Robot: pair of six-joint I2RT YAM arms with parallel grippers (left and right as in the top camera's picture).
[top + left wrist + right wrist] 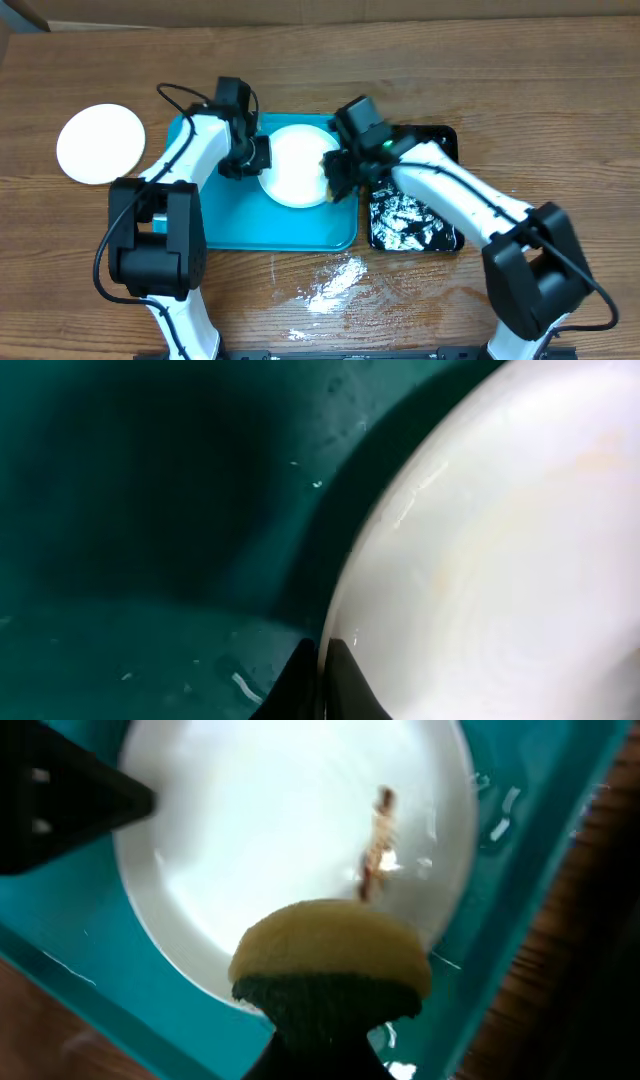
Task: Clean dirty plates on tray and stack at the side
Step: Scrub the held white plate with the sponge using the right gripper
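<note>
Plate (pixel 295 165), white, lies at the upper right in the turquoise tray (pixel 240 228). Left tool (pixel 260 158) is pinched together on its left rim; right tool (pixel 337 180) is clamped on a yellow sponge (pixel 330 955) at its right edge. Another plate (pixel 100 143) sits upper left on the desk (pixel 560 120).

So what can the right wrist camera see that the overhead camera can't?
Only the right wrist view shows the brown food streak on the white plate, with the sponge close up. Only the overhead view shows the second plate out on the table and the black tray. Both show the white plate lying in the blue tray.
</note>
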